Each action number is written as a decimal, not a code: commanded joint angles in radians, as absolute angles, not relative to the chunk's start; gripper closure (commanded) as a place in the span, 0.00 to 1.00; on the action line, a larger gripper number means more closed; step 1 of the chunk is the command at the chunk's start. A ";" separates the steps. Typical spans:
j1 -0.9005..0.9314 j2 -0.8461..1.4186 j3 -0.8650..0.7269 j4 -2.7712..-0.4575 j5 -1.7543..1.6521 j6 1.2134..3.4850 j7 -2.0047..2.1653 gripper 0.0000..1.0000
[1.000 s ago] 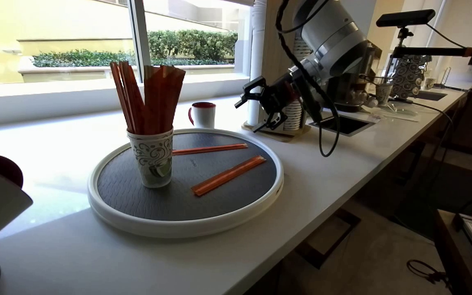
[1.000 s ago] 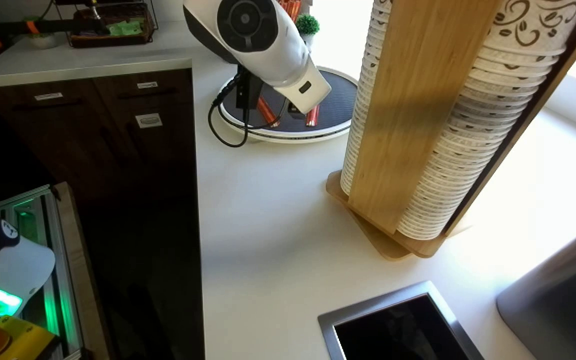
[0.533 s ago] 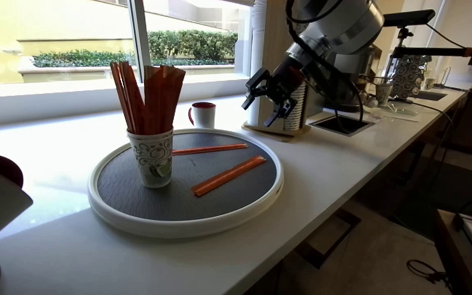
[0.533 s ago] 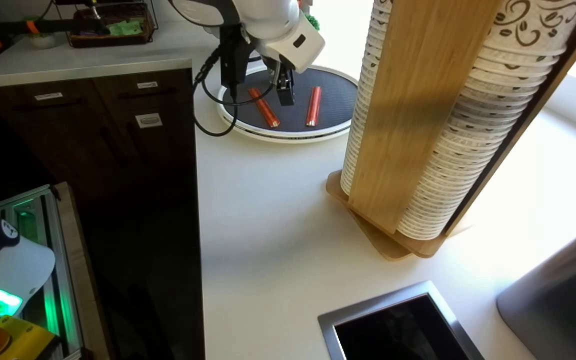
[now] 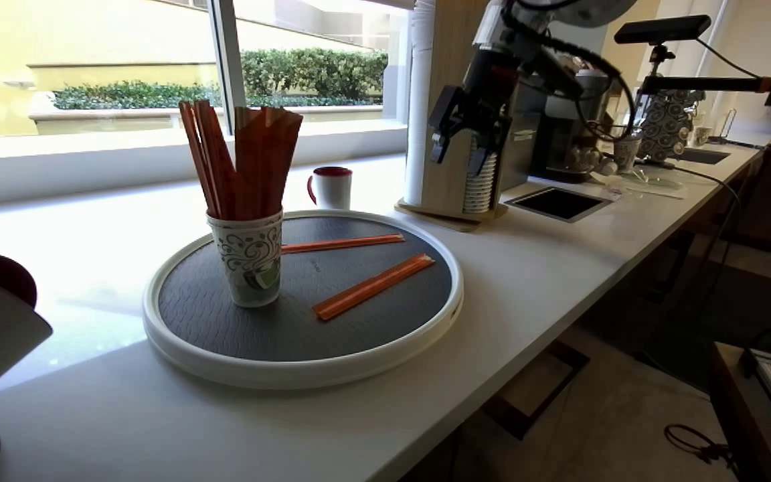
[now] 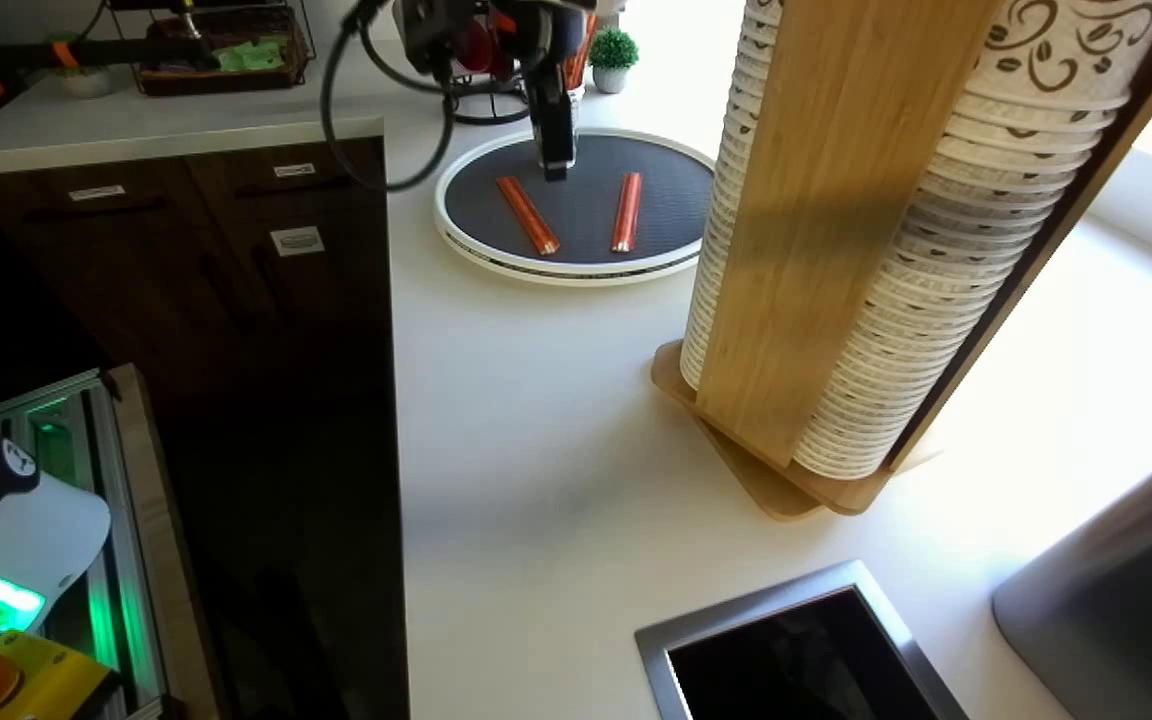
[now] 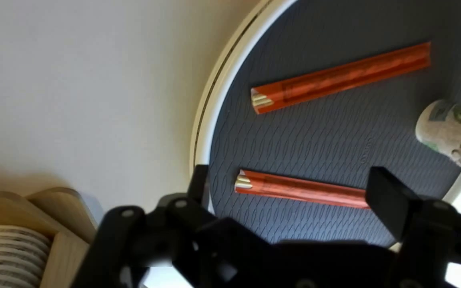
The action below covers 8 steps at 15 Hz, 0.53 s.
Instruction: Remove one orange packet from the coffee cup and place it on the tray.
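The white speckled coffee cup (image 5: 248, 264) stands upright on the tray and holds several long orange packets (image 5: 245, 161). Its lower part shows at the right of the wrist view (image 7: 456, 136). Two orange packets lie flat on the tray's dark surface, a nearer one (image 5: 373, 288) and a farther one (image 5: 349, 243). Both also show in the wrist view (image 7: 340, 77) (image 7: 300, 189). The round tray (image 5: 305, 372) has a white rim. My gripper (image 5: 456, 166) is open and empty, pointing down, above and apart from the tray; one finger overlaps a packet's end in the wrist view (image 7: 289, 175).
A wooden stand with stacked paper cups (image 6: 836, 250) stands close by the tray and the gripper. A white mug with a red inside (image 5: 335, 187) stands behind the tray. A potted plant (image 6: 613, 60) and a black recessed opening (image 5: 559, 203) are on the counter.
My gripper has moved away from the cup and swung from a slanted pose to pointing down, still open. The cup, the packets and the tray have not moved.
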<state>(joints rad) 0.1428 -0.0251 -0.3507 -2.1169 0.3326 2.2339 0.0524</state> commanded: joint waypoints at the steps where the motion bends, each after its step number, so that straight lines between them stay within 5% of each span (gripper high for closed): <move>1: 0.055 -0.149 -0.203 -2.058 0.200 1.951 0.169 0.00; 6: 0.034 -0.288 -0.010 -1.909 -0.053 1.628 0.304 0.00; 8: 0.017 -0.270 -0.014 -1.911 0.001 1.667 0.278 0.00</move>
